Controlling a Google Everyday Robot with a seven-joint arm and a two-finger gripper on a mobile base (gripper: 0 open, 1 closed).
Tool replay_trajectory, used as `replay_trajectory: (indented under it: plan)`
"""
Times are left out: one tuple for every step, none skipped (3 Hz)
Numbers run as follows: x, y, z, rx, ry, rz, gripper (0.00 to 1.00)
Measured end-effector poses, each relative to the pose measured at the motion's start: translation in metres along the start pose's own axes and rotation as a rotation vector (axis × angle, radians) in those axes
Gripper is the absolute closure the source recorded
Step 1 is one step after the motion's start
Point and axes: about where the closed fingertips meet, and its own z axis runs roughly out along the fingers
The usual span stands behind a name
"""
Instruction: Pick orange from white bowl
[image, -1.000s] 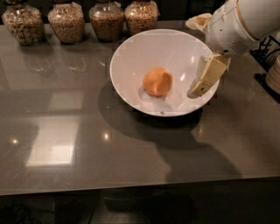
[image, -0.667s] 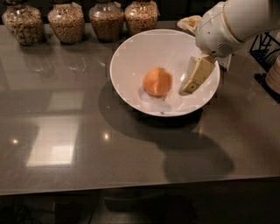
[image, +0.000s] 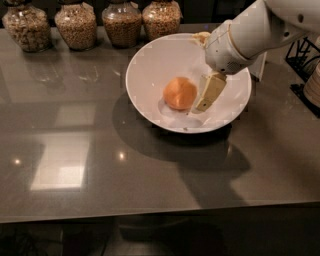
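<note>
The orange (image: 180, 93) lies at the bottom of the white bowl (image: 145, 60), which stands on the dark table at the back middle. My gripper (image: 201, 72) reaches into the bowl from the right, tilted down and to the left. It is open and empty. One cream finger (image: 210, 91) hangs inside the bowl just right of the orange, close to it or barely touching. The other finger (image: 201, 37) shows near the bowl's far rim. The white arm hides part of the bowl's back right rim.
Several glass jars of grains (image: 76, 24) stand in a row along the table's back edge, left of and behind the bowl. A black wire stand (image: 302, 52) is at the far right. The table's front edge (image: 150, 212) runs across the bottom.
My gripper has moved left and deeper into the bowl, bringing its lower finger from the right wall to just beside the orange. The orange and bowl have not moved.
</note>
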Motion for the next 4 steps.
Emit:
replay_trajectory:
  plan:
    - [0.004, -0.002, 0.025, -0.027, 0.011, 0.002, 0.0]
    - [0.003, -0.002, 0.048, -0.058, 0.013, 0.005, 0.0]
    - [0.005, 0.0, 0.065, -0.089, 0.028, 0.005, 0.0]
    - [0.013, 0.004, 0.078, -0.115, 0.053, 0.011, 0.0]
